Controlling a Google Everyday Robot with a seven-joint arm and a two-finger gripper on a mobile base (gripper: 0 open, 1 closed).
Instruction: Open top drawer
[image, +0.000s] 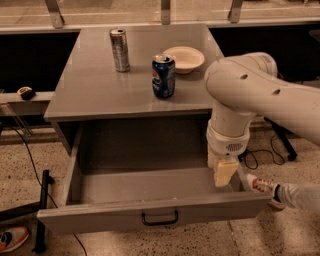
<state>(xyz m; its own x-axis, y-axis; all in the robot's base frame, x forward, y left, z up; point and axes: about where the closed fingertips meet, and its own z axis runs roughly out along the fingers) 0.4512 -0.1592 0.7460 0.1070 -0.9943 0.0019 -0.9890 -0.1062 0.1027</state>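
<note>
Camera view — end effector (226, 172) over open top drawer (100, 220), terrazzo floor (280, 235).

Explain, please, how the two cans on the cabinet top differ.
The silver can has printed markings; the blue can bears a printed label. The silver can is slimmer and stands farther back; the blue can is beside the bowl. Both stand upright. The tool hangs over the right end of the open drawer.
</note>
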